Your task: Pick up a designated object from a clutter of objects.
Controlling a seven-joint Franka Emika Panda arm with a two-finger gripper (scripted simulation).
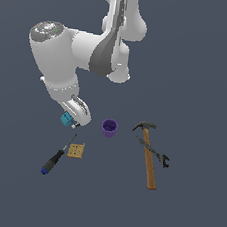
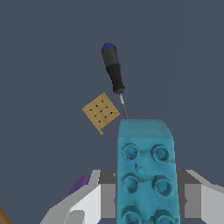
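The teal-blue studded brick (image 1: pixel 65 119) sits between the fingers of my gripper (image 1: pixel 72 122), which is shut on it. In the exterior view it is just off the hand's tip, toward that view's left of the purple cup. In the wrist view the brick (image 2: pixel 146 166) fills the space between the two grey-white fingers (image 2: pixel 101 194), with its studs facing the camera. I cannot tell whether it touches the floor. The rest of the clutter lies apart from the gripper.
A purple cup (image 1: pixel 109 127) stands close by, with a tan square tile (image 1: pixel 75 150) and a blue-and-black screwdriver (image 1: pixel 55 158) near it. A wooden-handled hammer (image 1: pixel 149 157) and black wrench (image 1: pixel 157 154) lie toward the exterior view's right. The tile (image 2: pixel 101 111) and screwdriver (image 2: pixel 113 70) also show in the wrist view.
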